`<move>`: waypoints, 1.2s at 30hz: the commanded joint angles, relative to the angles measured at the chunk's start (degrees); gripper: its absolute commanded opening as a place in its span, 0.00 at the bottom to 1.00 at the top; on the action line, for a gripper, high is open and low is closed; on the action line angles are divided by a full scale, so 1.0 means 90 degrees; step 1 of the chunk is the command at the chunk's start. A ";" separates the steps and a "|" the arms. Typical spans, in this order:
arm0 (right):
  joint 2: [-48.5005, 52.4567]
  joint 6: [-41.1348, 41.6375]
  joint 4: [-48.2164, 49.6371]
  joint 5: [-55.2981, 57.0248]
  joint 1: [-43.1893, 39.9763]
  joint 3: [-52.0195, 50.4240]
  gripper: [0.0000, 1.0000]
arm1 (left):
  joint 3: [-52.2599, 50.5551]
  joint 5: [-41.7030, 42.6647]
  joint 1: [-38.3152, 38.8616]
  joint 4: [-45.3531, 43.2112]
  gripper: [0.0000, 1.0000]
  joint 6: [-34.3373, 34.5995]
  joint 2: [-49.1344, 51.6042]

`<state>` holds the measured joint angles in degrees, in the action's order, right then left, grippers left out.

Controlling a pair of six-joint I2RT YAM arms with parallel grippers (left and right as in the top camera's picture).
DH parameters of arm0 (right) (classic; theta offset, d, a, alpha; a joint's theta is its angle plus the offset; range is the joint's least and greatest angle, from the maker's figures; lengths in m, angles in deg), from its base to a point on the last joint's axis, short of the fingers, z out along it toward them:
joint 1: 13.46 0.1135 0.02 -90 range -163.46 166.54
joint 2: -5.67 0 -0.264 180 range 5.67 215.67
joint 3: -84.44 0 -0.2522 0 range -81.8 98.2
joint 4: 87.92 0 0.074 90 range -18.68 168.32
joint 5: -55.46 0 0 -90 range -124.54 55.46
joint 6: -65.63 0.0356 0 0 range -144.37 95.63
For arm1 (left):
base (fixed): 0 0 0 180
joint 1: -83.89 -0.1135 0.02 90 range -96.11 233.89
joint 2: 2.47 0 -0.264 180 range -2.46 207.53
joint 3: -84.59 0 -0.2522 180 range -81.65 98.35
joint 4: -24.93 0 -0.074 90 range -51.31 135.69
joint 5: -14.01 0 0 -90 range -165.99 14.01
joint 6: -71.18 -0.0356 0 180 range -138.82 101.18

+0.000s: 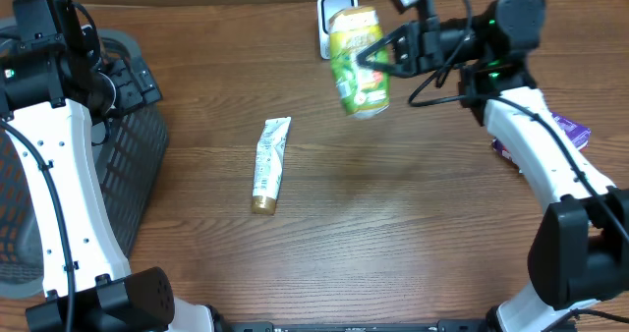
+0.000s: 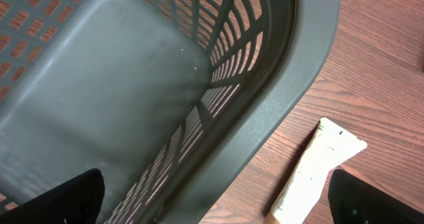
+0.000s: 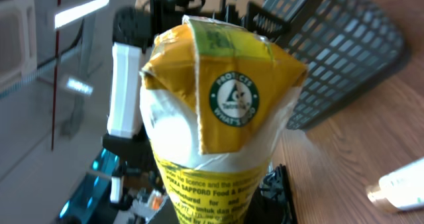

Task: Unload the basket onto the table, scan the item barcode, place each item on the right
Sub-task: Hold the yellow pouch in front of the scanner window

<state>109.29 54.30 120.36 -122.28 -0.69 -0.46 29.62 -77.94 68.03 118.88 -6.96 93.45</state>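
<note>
The right tool [image 1: 378,57] is clenched on a green drink carton [image 1: 358,62], which is lifted at 12 o'clock just before a white device [image 1: 336,2], probably the scanner. The left tool [image 1: 133,82] stands released over the basket [image 1: 138,165] at 9 o'clock.

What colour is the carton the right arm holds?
The carton is green and yellow; clearest in the overhead view.

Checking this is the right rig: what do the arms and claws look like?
White links, black joints on left arm and right arm. Black cables loop along both. Both the left claw and right claw are black. Green light by right wrist.
</note>
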 commanded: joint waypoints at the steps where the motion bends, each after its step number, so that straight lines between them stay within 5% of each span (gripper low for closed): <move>1: 0.0148 -0.0398 -0.0440 0.0321 0.0301 0.0216 0.04 | 0.0049 0.0029 -0.0027 -0.0005 0.99 0.0066 0.0022; 16: 0.0211 -0.3325 -0.4010 0.1537 0.0372 0.0216 0.04 | 0.0049 0.0029 -0.0027 -0.0005 1.00 0.0066 0.0022; 22: 0.0211 -0.5032 -0.6224 0.2800 0.0372 0.0221 0.04 | 0.0049 0.0029 -0.0027 -0.0005 1.00 0.0066 0.0022; 28: 0.0211 -0.6414 -0.8570 0.4932 0.0423 0.0843 0.04 | 0.0049 0.0029 -0.0027 -0.0005 1.00 0.0063 0.0022; 36: 0.0211 -0.7788 -1.0926 0.9027 0.0840 0.3262 0.04 | 0.0049 0.0029 -0.0027 -0.0005 1.00 0.0066 0.0022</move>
<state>113.18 -6.92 23.40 -60.99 4.71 19.15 29.62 -77.97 68.03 118.88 -6.94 93.45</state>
